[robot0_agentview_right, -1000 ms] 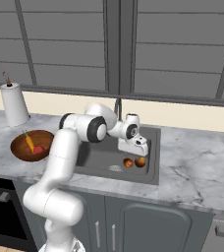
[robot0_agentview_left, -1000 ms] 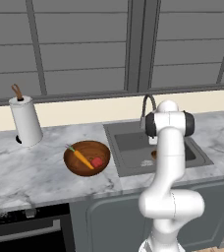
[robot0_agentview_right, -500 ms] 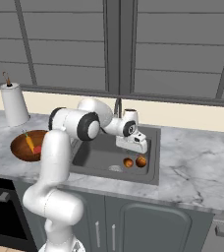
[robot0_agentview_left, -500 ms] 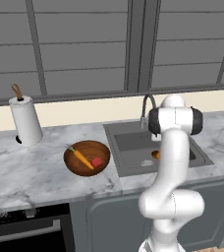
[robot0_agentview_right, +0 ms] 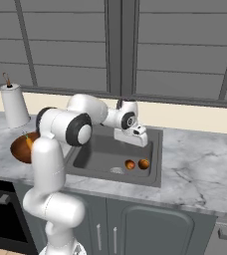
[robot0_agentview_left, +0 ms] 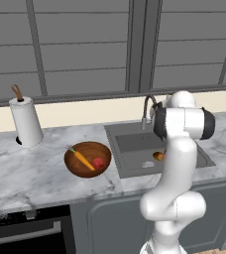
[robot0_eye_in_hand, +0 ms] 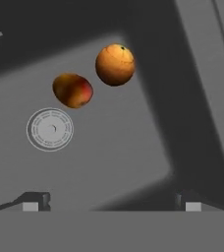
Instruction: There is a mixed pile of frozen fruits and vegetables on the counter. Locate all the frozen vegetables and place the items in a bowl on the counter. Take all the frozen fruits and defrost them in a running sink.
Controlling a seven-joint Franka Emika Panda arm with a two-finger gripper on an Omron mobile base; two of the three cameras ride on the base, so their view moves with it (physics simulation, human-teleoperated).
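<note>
Over the sink [robot0_agentview_right: 98, 158], the gripper [robot0_eye_in_hand: 109, 199] hangs with its fingers spread wide and holding nothing, which fits fruit already delivered: both orange-brown balls [robot0_eye_in_hand: 115, 64] lie side by side on the basin floor near the round drain [robot0_eye_in_hand: 49, 129]. No running water is apparent at the faucet [robot0_agentview_left: 147, 105], though a stream could be too faint to see. Farther along the counter [robot0_agentview_left: 30, 171], the wooden bowl [robot0_agentview_left: 87, 159] holds the carrot [robot0_agentview_left: 82, 158] and the small red piece [robot0_agentview_left: 98, 162].

The arm reaches out level, hand [robot0_agentview_right: 135, 137] pointing down, its 2 fingers [robot0_eye_in_hand: 35, 201] spread wide and empty.
</note>
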